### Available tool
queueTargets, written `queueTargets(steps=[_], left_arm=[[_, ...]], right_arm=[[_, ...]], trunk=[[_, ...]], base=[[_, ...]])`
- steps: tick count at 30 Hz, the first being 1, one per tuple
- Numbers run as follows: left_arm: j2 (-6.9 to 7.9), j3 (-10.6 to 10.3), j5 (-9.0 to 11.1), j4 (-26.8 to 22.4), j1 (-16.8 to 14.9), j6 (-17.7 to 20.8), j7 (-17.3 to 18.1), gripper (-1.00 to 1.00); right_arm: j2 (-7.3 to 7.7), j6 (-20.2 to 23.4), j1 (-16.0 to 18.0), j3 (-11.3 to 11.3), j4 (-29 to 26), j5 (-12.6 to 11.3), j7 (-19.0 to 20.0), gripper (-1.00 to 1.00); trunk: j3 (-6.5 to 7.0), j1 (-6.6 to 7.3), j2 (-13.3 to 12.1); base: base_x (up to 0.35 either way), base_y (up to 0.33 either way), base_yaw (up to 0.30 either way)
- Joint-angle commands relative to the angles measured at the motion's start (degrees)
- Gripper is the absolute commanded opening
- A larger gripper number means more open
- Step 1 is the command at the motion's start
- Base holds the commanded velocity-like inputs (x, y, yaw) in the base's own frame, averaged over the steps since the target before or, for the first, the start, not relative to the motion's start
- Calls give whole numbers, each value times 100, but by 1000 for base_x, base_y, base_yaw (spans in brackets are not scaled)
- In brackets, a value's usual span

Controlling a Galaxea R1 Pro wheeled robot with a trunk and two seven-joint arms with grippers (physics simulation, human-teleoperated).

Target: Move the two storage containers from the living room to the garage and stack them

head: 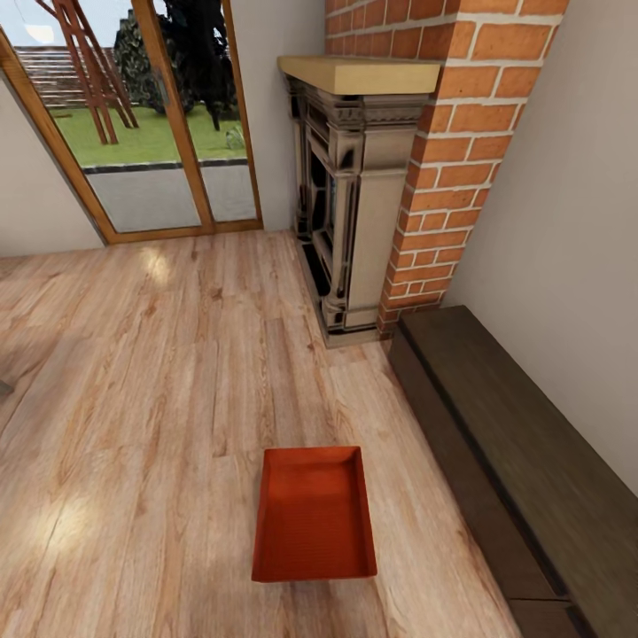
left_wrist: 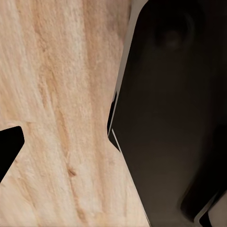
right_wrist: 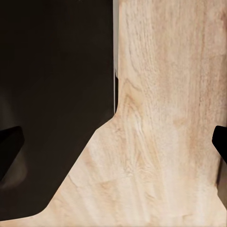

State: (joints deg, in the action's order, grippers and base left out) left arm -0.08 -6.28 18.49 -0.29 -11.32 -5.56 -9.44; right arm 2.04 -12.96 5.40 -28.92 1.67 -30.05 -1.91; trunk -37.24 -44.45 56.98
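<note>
Simply unlabelled storage container (head: 314, 514) on plank floor (head: 151, 372)

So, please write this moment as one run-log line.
room: living room, wood-plank floor | storage container: on floor, empty, near fireplace | left gripper: open, empty | right gripper: open, empty | container not grasped

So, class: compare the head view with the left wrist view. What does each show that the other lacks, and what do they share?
Head view alone: one orange-red storage container lying open-top on the floor, a brick fireplace, a glazed door onto a lawn, and a dark low bench along the wall.
Left wrist view alone: a big dark robot part seen close up, and a black fingertip of the left pincer at the picture's edge.
Both: pale wood-plank floor.
</note>
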Motion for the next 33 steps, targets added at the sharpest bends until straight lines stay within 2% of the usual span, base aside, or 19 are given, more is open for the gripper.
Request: queueTargets(steps=[1, 21, 33], left_arm=[[-1, -49, 49, 2, -2, -15, -14, 100], [-1, -49, 49, 2, -2, -15, -14, 100], [-1, -46, 48, 2, -2, -15, -14, 100]], right_arm=[[-1, -22, 5, -55, 17, -33, -3, 100], [7, -20, 5, -70, 15, -27, -3, 100], [5, -50, 5, -53, 13, -44, -3, 100]], trunk=[[-10, 0, 3], [-181, 0, 3], [-192, 0, 3]], base=[[0, 0, 0], [0, 0, 0], [0, 0, 0]])
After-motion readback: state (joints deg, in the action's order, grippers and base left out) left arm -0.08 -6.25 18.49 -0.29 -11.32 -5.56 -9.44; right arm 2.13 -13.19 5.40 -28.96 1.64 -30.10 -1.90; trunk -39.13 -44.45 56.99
